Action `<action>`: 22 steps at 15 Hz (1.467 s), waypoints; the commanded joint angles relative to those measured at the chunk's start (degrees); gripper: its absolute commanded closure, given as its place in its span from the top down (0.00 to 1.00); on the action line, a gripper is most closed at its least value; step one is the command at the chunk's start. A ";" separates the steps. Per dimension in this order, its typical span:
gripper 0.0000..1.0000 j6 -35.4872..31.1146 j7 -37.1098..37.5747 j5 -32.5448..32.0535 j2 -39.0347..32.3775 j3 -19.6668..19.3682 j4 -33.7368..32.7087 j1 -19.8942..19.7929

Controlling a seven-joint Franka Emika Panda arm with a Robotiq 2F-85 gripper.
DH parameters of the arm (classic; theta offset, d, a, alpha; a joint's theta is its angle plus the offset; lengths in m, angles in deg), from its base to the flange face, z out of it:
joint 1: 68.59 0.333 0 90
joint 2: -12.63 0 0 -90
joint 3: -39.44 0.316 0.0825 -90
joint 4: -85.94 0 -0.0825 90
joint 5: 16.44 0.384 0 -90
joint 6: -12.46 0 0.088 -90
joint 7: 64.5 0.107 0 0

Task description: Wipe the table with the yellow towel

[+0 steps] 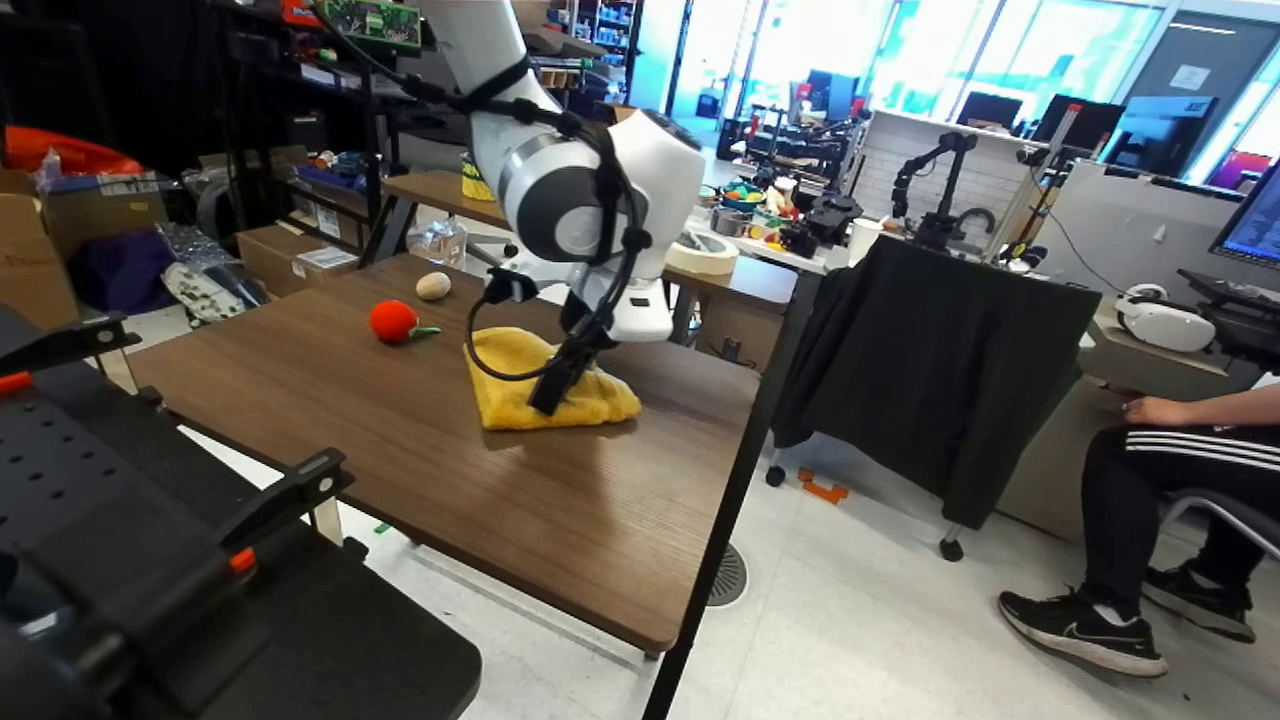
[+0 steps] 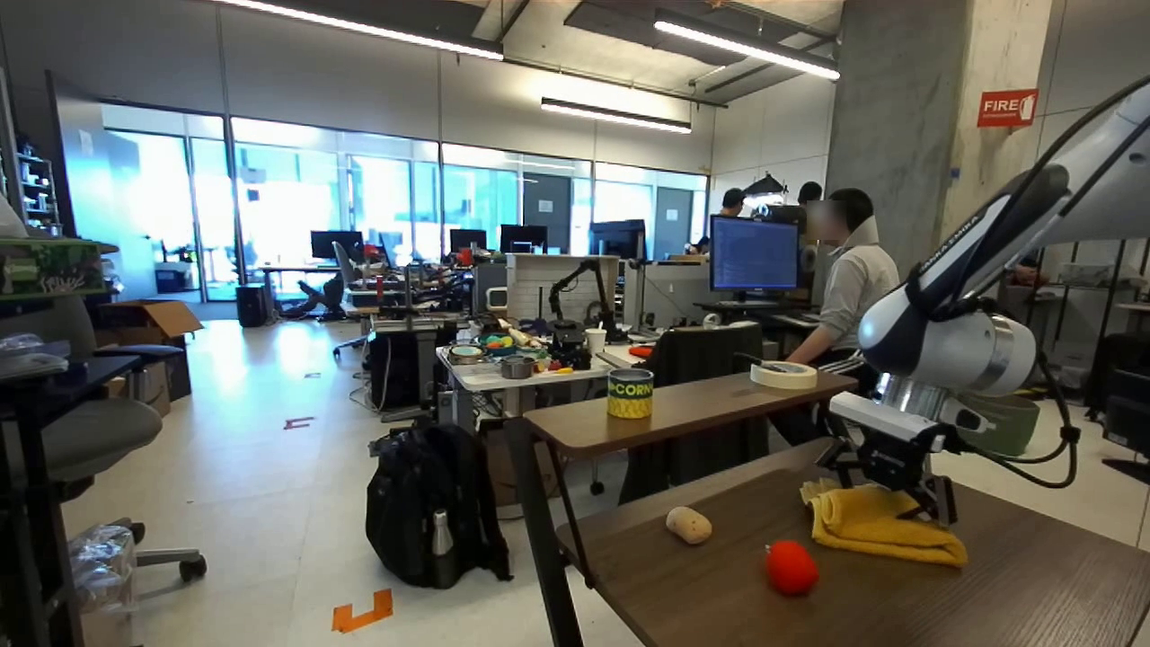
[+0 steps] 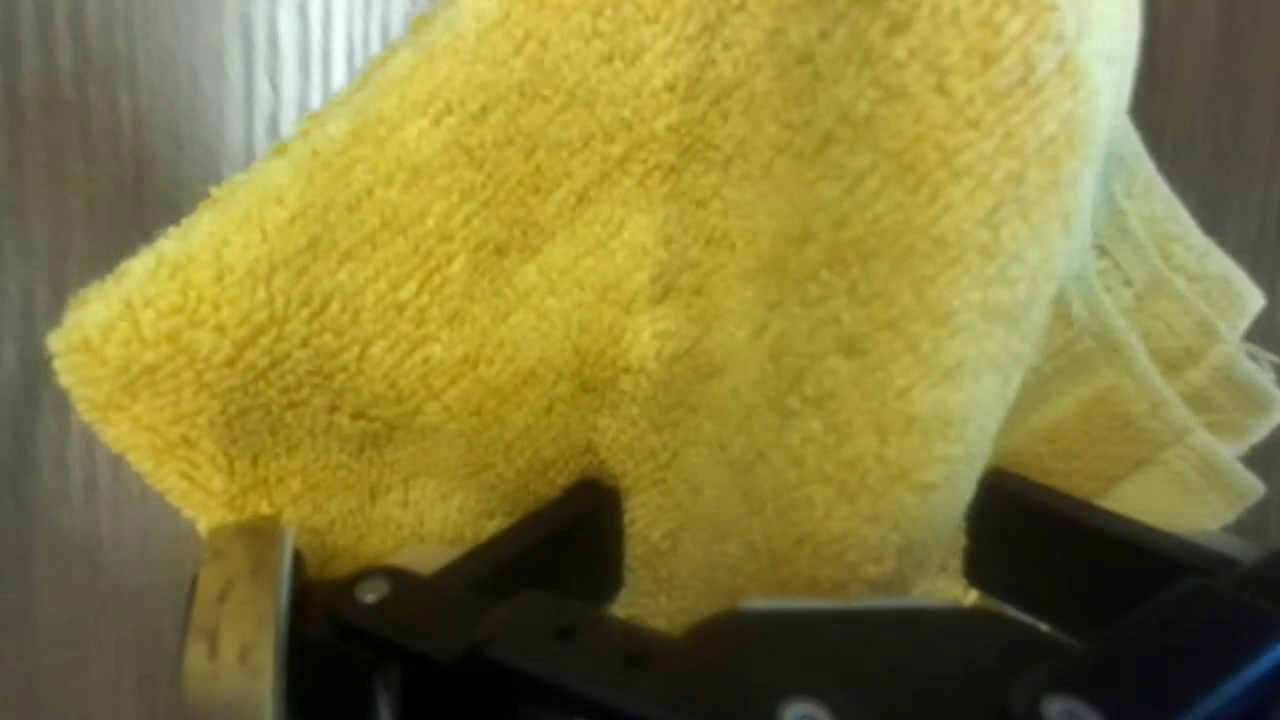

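Fingers stand wide over the yellow towel, bare table between it and rounded corner.

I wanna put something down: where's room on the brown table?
In an exterior view, bare table runs from the yellow towel to the near corner and from the red ball to the near long edge. It's crowded at the towel, under the open gripper.

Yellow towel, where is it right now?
In both exterior views, the yellow towel lies on the table beneath the open hand, right of the red ball.
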 commanded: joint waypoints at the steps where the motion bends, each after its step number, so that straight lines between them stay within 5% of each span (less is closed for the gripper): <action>1: 1.00 -0.82 -7.30 1.69 6.59 2.23 13.29 3.72; 6: 1.00 0.58 -12.04 0.81 12.47 3.10 26.02 11.52; 10: 1.00 6.30 -11.26 -2.04 13.87 -1.81 28.26 15.00; 16: 1.00 -0.02 -9.83 0.97 14.53 -11.26 29.00 8.58; 22: 1.00 -12.87 -8.19 3.33 11.88 -15.59 27.74 1.75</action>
